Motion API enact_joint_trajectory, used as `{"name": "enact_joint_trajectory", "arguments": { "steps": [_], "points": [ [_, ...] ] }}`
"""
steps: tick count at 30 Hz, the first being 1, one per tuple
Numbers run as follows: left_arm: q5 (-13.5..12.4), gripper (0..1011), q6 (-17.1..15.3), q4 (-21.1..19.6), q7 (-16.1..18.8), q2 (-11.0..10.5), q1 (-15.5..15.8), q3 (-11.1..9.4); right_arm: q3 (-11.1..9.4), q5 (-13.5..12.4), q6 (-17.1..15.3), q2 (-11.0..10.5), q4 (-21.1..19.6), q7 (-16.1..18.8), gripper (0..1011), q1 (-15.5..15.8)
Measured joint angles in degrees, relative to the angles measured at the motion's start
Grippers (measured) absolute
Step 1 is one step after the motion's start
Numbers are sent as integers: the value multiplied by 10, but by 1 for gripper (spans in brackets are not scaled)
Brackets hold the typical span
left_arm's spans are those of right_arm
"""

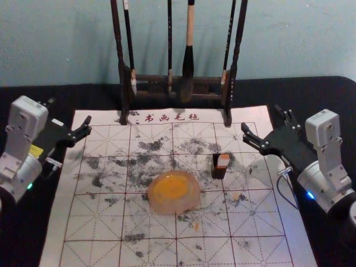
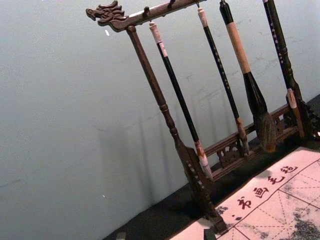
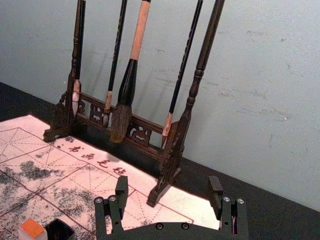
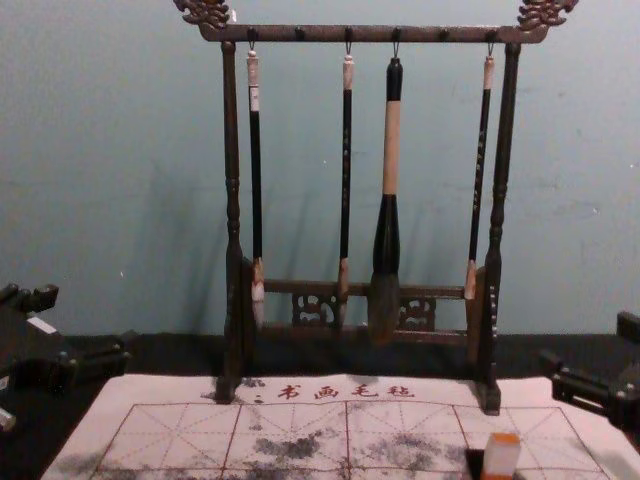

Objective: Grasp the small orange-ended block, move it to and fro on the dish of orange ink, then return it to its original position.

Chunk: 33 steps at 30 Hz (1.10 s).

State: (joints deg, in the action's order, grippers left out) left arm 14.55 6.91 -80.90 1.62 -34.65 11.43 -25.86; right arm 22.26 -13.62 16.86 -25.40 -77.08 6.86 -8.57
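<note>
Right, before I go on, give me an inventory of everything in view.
Block: one, white with orange end, right of the dish, up against or in the dark box; I can't tell which.
Dark box: one, black, on the mat.
Dish: one, pale, mid-mat, holding orange ink.
Mat: one, whitish with red grid, red characters and black smudges, on the table.
Rack: one, dark brown, at the mat's far edge.
Brushes: four, mostly black, the thick one part tan, hanging on the rack.
Table: one, black, under everything.
Wall: one, blue-green, behind.
Left gripper: one, black, open, above the mat's left side.
Right gripper: one, black, open, above its right side.
</note>
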Motion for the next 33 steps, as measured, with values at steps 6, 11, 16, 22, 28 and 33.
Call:
{"name": "enact_joint_trajectory", "arguments": {
  "steps": [6, 11, 16, 22, 28, 33],
  "points": [
    [0, 1001, 0, 0, 0, 0, 0, 0, 0, 0, 0, 0, 0, 0, 1003, 0],
    [0, 1001, 0, 0, 0, 0, 0, 0, 0, 0, 0, 0, 0, 0, 1003, 0],
    [0, 1001, 0, 0, 0, 0, 0, 0, 0, 0, 0, 0, 0, 0, 1003, 0],
    [0, 1001, 0, 0, 0, 0, 0, 0, 0, 0, 0, 0, 0, 0, 1003, 0],
    [0, 1001, 0, 0, 0, 0, 0, 0, 0, 0, 0, 0, 0, 0, 1003, 0],
    [0, 1001, 0, 0, 0, 0, 0, 0, 0, 0, 0, 0, 0, 0, 1003, 0]
  ]
}}
